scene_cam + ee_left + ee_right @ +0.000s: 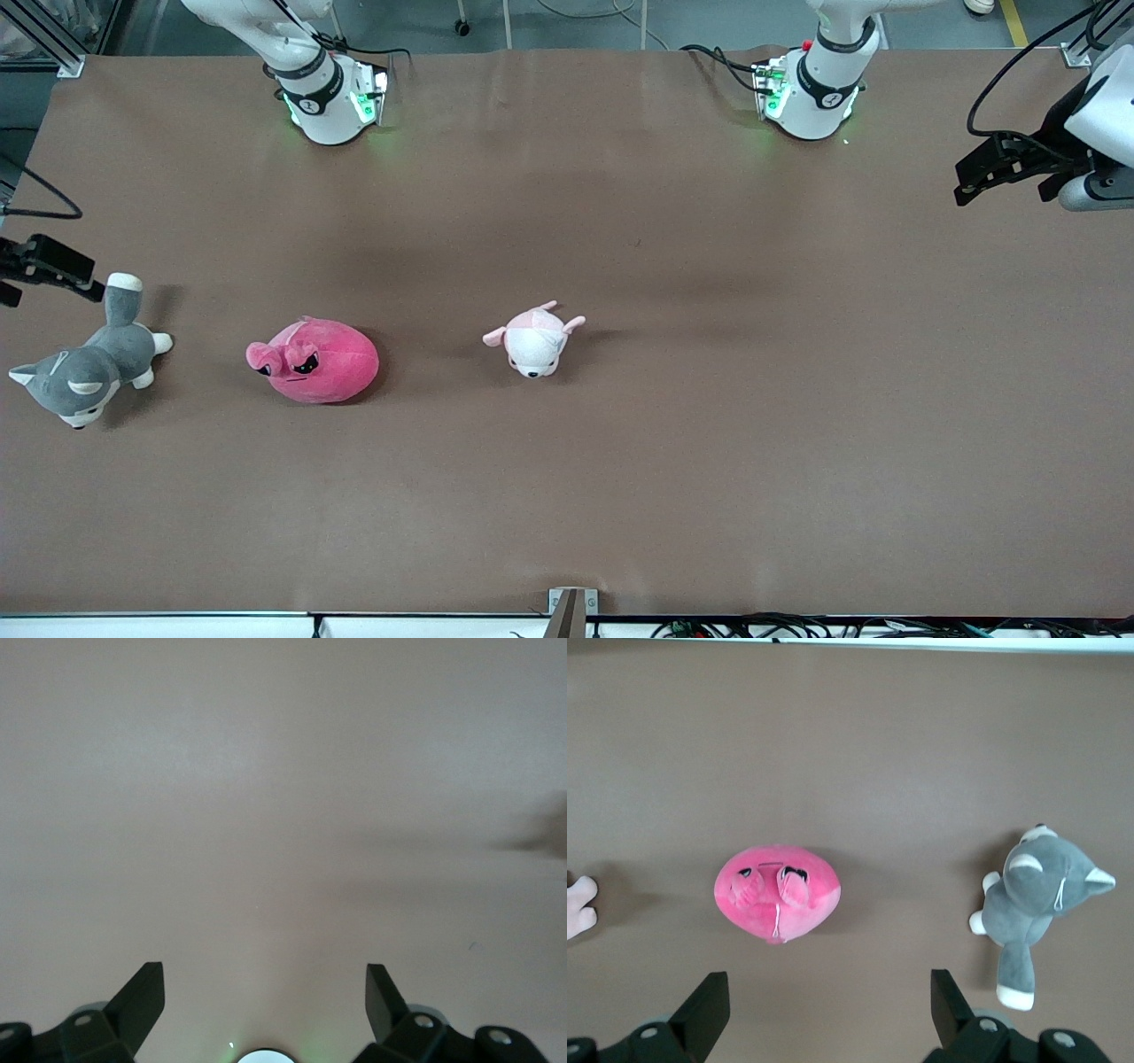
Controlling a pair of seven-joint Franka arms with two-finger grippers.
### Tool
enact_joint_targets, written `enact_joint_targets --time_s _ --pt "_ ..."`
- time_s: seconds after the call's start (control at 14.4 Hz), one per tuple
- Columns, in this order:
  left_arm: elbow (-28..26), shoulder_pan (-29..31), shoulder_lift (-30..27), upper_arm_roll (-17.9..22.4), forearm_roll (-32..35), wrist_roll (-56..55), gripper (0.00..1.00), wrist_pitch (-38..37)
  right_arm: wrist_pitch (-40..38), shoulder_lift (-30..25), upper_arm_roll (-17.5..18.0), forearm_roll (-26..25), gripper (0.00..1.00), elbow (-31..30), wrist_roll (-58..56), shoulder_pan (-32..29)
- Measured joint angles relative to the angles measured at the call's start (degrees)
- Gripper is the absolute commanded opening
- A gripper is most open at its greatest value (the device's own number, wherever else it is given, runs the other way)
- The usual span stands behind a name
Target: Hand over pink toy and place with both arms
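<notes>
The pink toy (319, 361), a round hot-pink plush with dark angry eyes, lies on the brown table toward the right arm's end. It also shows in the right wrist view (777, 893). My right gripper (53, 266) hangs over the table's edge at the right arm's end, above the grey plush dog, apart from the pink toy. It is open and empty in its own view (828, 979). My left gripper (983, 173) waits over the left arm's end of the table. It is open and empty, with only bare table under it (266, 970).
A grey-and-white plush dog (84, 372) lies beside the pink toy at the right arm's end, and shows in the right wrist view (1036, 895). A pale pink-and-white plush animal (534, 339) lies near the table's middle. The brown table (709, 443) is flat.
</notes>
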Motion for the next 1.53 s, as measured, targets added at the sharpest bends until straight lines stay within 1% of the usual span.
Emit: enact_joint_targets --time_s 0.14,0.35,0.69,0.97,1.53 --pt "0.05 -0.04 -0.10 -0.28 0.00 0.00 1.00 -0.41 0.20 -3.09 0.16 0.00 1.00 -3.58 1.09 0.03" --pt "0.07 -0.07 -0.14 -0.38 0.00 0.00 1.00 -0.50 0.51 -4.99 0.32 -0.01 1.00 -5.71 1.19 0.04" --pt "0.31 -0.08 -0.14 -0.38 0.00 0.00 1.00 -0.50 1.69 -4.99 0.16 -0.12 1.00 -7.24 1.39 0.01" --pt "0.50 -0.13 -0.14 -0.42 -0.01 0.00 1.00 -0.50 1.70 -4.99 0.23 -1.43 1.00 -7.45 1.39 0.02" --pt "0.83 -0.33 -0.15 -0.47 -0.01 0.00 1.00 -0.50 1.89 -5.15 0.15 -1.59 1.00 -9.28 1.56 0.01"
